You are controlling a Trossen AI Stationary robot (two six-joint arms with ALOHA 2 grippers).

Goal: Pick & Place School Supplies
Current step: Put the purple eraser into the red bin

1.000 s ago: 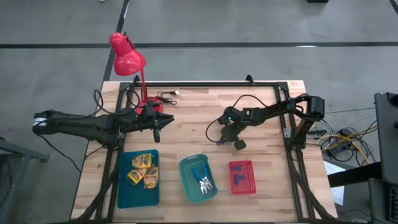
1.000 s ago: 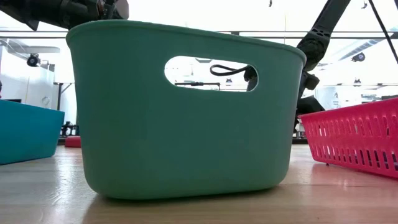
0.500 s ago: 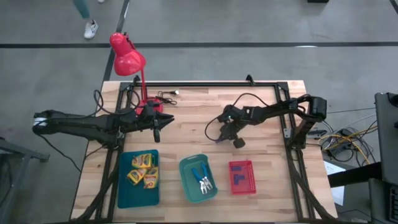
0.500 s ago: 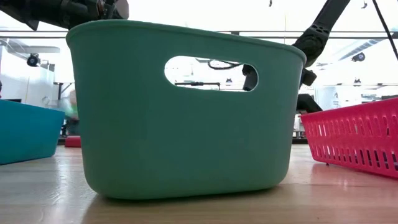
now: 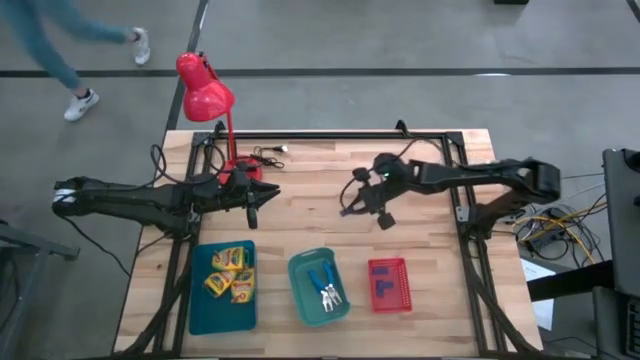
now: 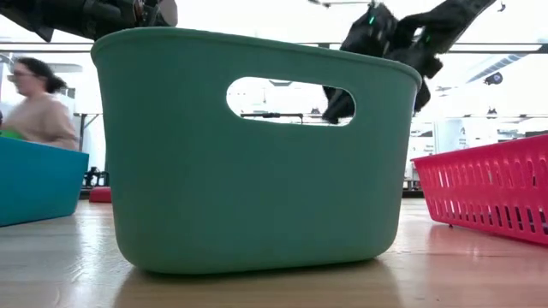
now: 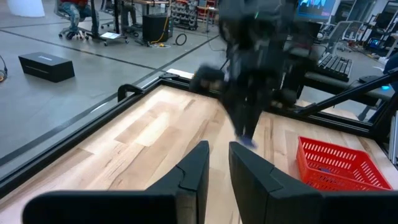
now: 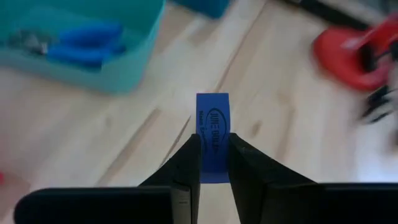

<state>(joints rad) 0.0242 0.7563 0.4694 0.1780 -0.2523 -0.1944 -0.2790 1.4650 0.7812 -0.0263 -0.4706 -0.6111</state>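
The green tray (image 6: 248,171) stands nearest, pliers (image 5: 325,288) inside, with the red tray (image 5: 389,283) of blocks beside it and the teal tray (image 5: 222,290) of crayon boxes (image 5: 229,273) on its other side. Farther back, over bare table (image 5: 310,180), the right pincer (image 8: 213,163) clamps a small blue block (image 8: 212,134) by its flat faces. The block looks light, stiff and smooth; the grip at its lower end may let it slip. The left pincer (image 7: 217,163) waits near the lamp (image 5: 205,95), nearly closed and empty.

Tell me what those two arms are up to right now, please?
Right gripper shut on small blue block, above mid-table. Left gripper idle near red lamp, nothing held. Red tray ahead, path unobstructed.
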